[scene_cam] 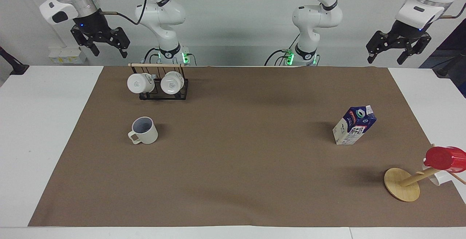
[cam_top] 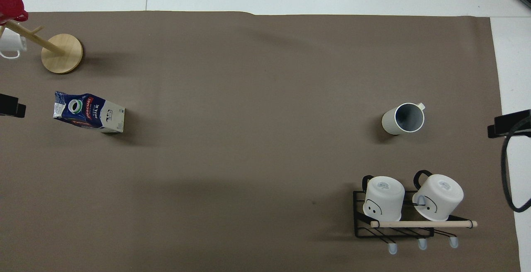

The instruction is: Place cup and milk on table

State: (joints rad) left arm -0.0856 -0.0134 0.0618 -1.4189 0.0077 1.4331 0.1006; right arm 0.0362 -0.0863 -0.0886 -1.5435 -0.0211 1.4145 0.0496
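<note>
The cup (scene_cam: 143,130) stands upright on the brown mat (scene_cam: 233,166) of the table toward the right arm's end, its handle pointing away from the robots; it also shows in the overhead view (cam_top: 403,118). The milk (scene_cam: 354,125) stands upright on the mat toward the left arm's end, and shows in the overhead view (cam_top: 88,112). My right gripper (scene_cam: 109,53) hangs open and empty, high at its own end. My left gripper (scene_cam: 386,59) hangs open and empty, high at its own end. Both arms wait, well apart from the cup and the milk.
A black wire rack (scene_cam: 160,93) with a wooden bar holds two white mugs (cam_top: 410,199), nearer to the robots than the cup. A round wooden disc with a stick (scene_cam: 402,184) carries a red cup (scene_cam: 446,158) and a white mug (cam_top: 10,44), farther from the robots than the milk.
</note>
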